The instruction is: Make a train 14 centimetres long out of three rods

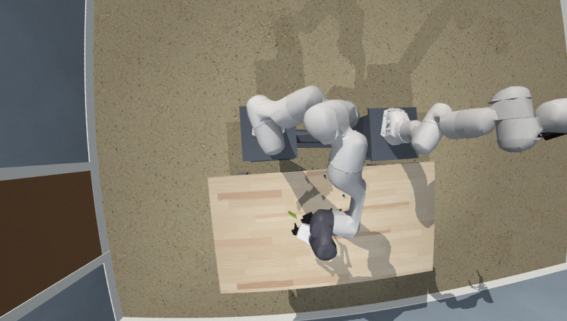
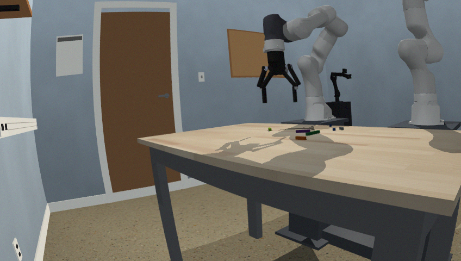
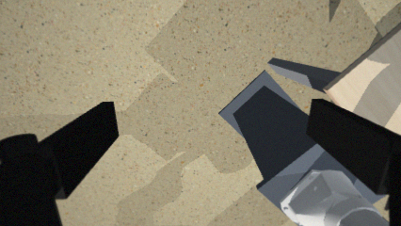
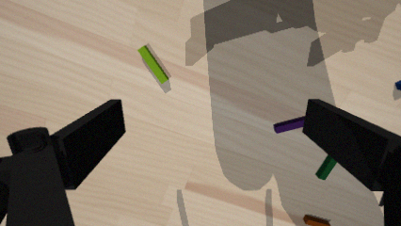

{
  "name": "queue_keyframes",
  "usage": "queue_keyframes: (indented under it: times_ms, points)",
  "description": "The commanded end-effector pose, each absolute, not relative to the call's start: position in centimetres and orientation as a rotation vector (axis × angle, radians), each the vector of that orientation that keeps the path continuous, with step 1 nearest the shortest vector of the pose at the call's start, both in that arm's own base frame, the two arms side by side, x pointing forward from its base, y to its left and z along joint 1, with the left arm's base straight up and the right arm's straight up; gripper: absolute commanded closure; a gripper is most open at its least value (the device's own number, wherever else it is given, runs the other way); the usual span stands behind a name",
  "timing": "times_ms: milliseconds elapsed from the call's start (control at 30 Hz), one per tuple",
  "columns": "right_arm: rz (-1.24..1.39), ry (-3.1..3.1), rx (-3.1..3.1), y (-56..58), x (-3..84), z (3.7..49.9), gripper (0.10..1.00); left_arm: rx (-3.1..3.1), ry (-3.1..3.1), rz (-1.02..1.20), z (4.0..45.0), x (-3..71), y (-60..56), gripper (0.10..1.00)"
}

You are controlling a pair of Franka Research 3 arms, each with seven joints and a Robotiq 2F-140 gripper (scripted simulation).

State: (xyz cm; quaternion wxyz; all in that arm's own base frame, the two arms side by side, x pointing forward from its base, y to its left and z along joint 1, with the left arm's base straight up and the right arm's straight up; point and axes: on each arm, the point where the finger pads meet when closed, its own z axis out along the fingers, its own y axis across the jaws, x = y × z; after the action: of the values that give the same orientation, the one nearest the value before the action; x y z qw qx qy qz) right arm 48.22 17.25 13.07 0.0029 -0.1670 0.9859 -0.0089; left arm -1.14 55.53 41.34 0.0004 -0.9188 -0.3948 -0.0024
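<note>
We see the right hand, black and smooth with flat, straight fingers, wide open and holding nothing, high over the striped wooden table. The left hand is wide open too, holding nothing, over the speckled floor. Looking from the side opposite the arms, we find the lime rod below the right hand, at the left. The purple rod and green rod lie to the right, and the orange rod is nearer us. One blue rod and the grey rod are farther right. All these rods lie flat. Lime is bright, green is dark, and blue is stubby.
</note>
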Motion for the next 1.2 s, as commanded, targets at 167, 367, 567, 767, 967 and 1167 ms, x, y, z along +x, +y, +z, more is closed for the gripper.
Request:
queue_keyframes:
  times_ms: [167,367,567,767,967,1167]
  points:
    - [-0.03,2.998,-0.886,14.6,48.7,12.5,0.098,-2.888,-1.236,0.0,41.3,-1.3,55.4,0.098]
    - [-0.025,2.96,-1.019,13.1,48.6,12.0,0.098,-2.888,-1.236,0.0,41.3,-1.3,55.4,0.098]
    - [-0.018,2.917,-1.147,11.7,48.4,11.5,0.098,-2.888,-1.236,0.0,41.3,-1.3,55.4,0.098]
    - [-0.008,2.865,-1.282,10.3,48.1,10.9,0.098,-2.888,-1.236,0.0,41.3,-1.3,55.4,0.098]
    - [0.0,2.823,-1.378,9.4,47.9,10.4,0.098,-2.888,-1.236,0.0,41.3,-1.3,55.4,0.098]
    - [0.0,2.823,-1.378,9.4,47.9,10.4,0.867,-2.888,-1.236,0.0,41.3,-1.3,55.4,0.098]
